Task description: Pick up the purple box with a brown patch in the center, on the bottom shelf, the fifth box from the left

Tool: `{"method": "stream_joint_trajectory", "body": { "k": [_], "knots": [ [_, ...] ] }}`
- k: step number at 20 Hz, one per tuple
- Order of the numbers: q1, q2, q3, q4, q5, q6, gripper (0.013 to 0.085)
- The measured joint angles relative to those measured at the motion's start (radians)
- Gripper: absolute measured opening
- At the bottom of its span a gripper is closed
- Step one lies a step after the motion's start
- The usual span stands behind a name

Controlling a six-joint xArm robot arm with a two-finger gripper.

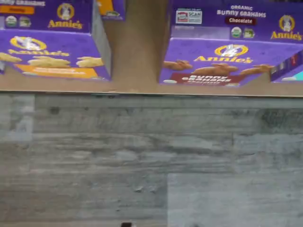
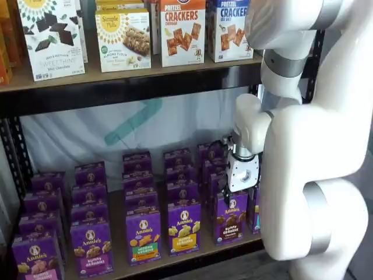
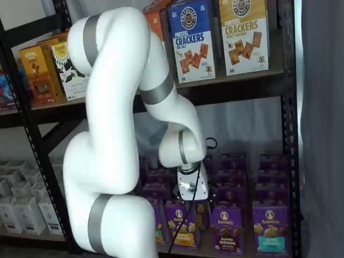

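Even, soft indoor light fills both shelf views with only faint shadows under the boards, while the wrist view is blurred and grainy.

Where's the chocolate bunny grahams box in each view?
Wrist view: chocolate box, across a bare gap from the yellow-cracker box.
Shelf view: front row, under the end effector, box at.
Shelf view: front row.
Shared landmark: the neighbouring yellow-cracker box.

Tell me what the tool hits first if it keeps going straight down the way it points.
Probably the top of the purple box: the tool hangs directly above it on the bottom shelf. Depth is unclear, so it could pass just in front.
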Motion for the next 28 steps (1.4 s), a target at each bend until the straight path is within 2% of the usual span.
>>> {"method": "stream_joint_trajectory", "body": {
  "k": [2,4,6,11,13,14,17,19,22,26,28],
  "knots": [
    [-0.006,0.034,-0.025,-0.081,-0.024,0.075,0.085],
    [-0.009,0.063,-0.051,-0.135,-0.038,0.125,0.085],
    [-0.002,0.098,-0.083,-0.11,-0.035,0.107,0.085],
    [0.0,0.182,-0.166,-0.102,-0.027,0.1,0.085],
    [-0.003,0.221,-0.205,-0.068,-0.023,0.063,0.085],
    [-0.007,0.237,-0.219,-0.066,-0.025,0.058,0.085],
    [-0.03,0.301,-0.288,-0.143,-0.022,0.111,0.085],
    [-0.041,0.338,-0.327,-0.167,-0.02,0.123,0.085],
    [-0.049,0.388,-0.382,-0.132,-0.018,0.08,0.085],
    [-0.047,0.434,-0.427,-0.036,-0.026,-0.012,0.085],
    [-0.046,0.457,-0.452,-0.003,-0.028,-0.042,0.085]
  ]
}}
